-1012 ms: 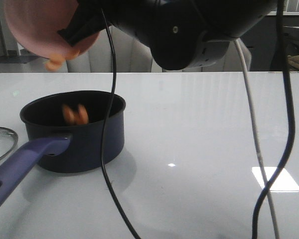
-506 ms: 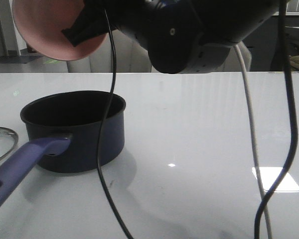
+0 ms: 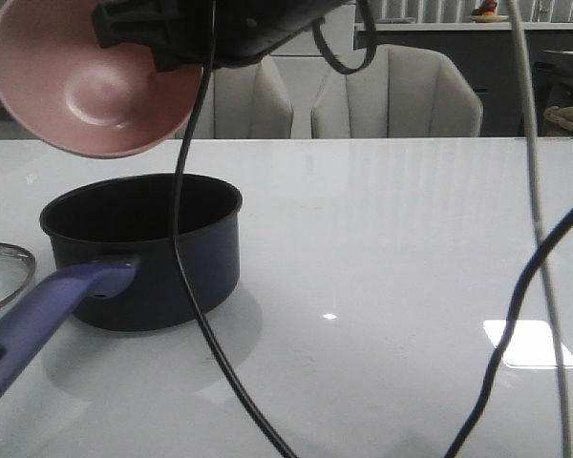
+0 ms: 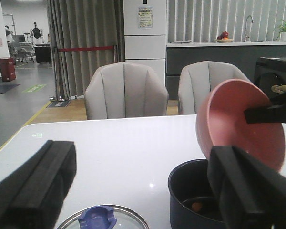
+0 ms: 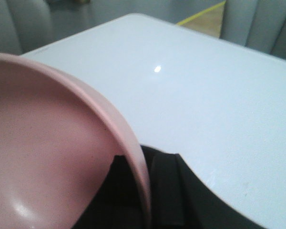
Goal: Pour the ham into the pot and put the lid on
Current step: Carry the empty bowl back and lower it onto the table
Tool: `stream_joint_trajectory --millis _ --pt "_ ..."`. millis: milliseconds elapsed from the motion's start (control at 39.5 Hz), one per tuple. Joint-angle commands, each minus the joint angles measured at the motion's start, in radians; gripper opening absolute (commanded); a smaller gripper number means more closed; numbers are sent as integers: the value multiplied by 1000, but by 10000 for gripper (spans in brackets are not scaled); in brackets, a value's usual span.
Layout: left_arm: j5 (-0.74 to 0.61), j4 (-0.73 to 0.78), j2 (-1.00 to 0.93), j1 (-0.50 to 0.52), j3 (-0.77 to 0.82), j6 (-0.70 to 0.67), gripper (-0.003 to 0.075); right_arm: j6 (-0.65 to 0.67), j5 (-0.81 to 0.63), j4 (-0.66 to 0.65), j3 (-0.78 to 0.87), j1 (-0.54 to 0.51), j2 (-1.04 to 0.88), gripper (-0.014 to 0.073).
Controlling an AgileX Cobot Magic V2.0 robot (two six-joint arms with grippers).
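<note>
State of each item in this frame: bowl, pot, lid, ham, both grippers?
Bowl: empty, tilted, held above the pot.
Pot: upright, uncovered.
Lid: on the table beside the pot.
Ham: in the pot.
Right gripper: shut on the bowl's rim.
Left gripper: open, empty.

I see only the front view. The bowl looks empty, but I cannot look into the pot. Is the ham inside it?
Observer: Yes. The left wrist view shows ham on the bottom of the pot.
Operator: I see only an edge of the lid. Is its knob on top?
Observer: Yes, the lid lies flat on the table with its blue knob up.
Operator: Where is the left claw?
Observer: The left claw is open above the lid and does not touch it.
</note>
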Motion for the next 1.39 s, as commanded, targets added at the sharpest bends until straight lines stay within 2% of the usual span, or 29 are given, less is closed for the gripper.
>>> stream_joint_trajectory --millis 0,228,329,531,632,961,1366 --pt "-83 -2 11 -7 -29 -3 604 -10 164 -10 -46 -40 -101 135" --pt "-83 -2 11 -7 -29 -3 603 -2 456 -13 -46 -180 -194 135" --pt "-83 -2 11 -7 -29 -3 603 13 552 -72 -46 -262 -233 135" --pt "-85 -2 11 -7 -29 -3 604 216 776 -205 -46 -437 -243 135" --pt "-85 -2 11 -7 -29 -3 603 261 860 -240 -46 -501 -241 135" --pt "-85 -2 11 -7 -29 -3 604 261 966 -248 -46 -636 -181 135" --pt "-85 -2 11 -7 -29 -3 604 260 909 -254 -46 -650 1 137"
